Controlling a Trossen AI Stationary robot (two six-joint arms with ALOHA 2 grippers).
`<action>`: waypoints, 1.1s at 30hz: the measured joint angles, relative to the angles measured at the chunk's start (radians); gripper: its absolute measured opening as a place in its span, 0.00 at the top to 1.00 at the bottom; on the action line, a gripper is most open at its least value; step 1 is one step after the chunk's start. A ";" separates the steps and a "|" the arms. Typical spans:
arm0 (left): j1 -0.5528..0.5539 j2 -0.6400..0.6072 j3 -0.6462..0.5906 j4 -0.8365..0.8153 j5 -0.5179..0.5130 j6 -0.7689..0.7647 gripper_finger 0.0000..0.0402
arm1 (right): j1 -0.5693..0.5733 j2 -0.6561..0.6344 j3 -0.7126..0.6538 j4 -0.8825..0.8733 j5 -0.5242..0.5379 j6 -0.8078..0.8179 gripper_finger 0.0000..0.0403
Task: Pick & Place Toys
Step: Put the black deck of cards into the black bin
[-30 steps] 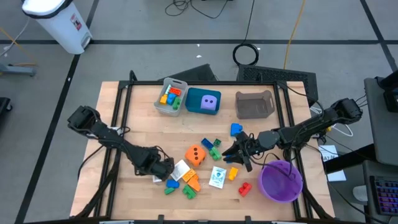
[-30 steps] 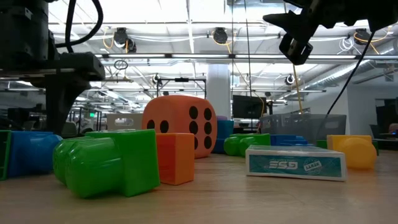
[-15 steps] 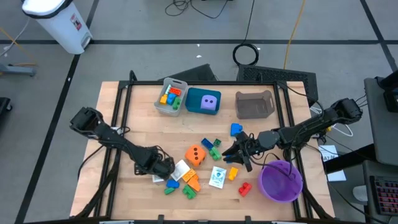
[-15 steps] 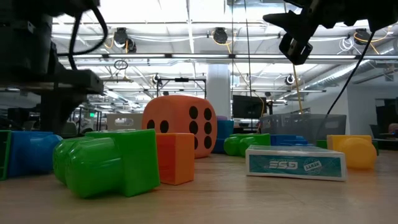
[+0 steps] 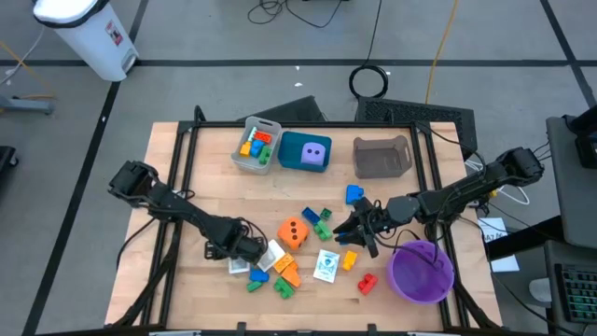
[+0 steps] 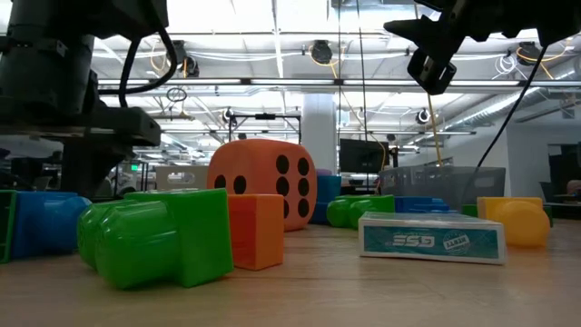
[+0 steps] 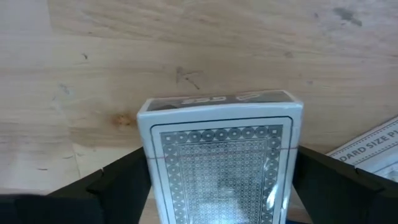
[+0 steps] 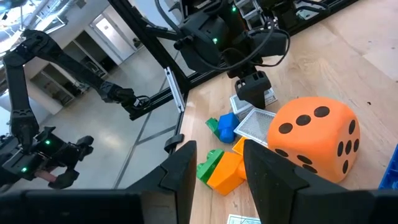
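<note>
Down at the near-left of the table, the left gripper sits low over the toy pile; in the left wrist view its two dark fingers stand on either side of a patterned card pack, closing but still wide open — not yet clamped on it, pack still on the wood. A second white card lies just right of it, partly cut off. In the high view a white card lies beside the gripper, with a blue brick, green bricks and an orange brick just near of it.

Right gripper hovers mid-table, right of the orange die — fingers apart, nothing between them in the right wrist view, where the die fills the right side. Blue and green bricks lie between die and gripper; a yellow brick and red brick lie nearer, and another blue brick farther off. A boxed card pack lies near of the die; it shows in the low view too.

Far side: grey tray holds mixed bricks, teal tray holds the purple die, brown tray. Purple bowl sits at the near right.
</note>
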 joint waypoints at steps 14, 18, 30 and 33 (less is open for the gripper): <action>0.028 -0.076 -0.004 -0.106 -0.053 0.080 0.19 | 0.000 0.000 0.000 0.028 0.000 -0.006 0.68; 0.061 -0.168 -0.004 -0.131 -0.150 0.092 0.19 | 0.000 0.000 0.000 0.114 0.000 -0.025 0.68; 0.190 -0.434 -0.002 0.356 -0.725 0.326 0.21 | 0.033 -0.003 0.074 0.377 0.183 -0.333 0.69; 0.238 -0.428 -0.001 0.604 -0.726 0.495 0.20 | 0.061 -0.005 0.173 0.226 0.306 -0.500 0.71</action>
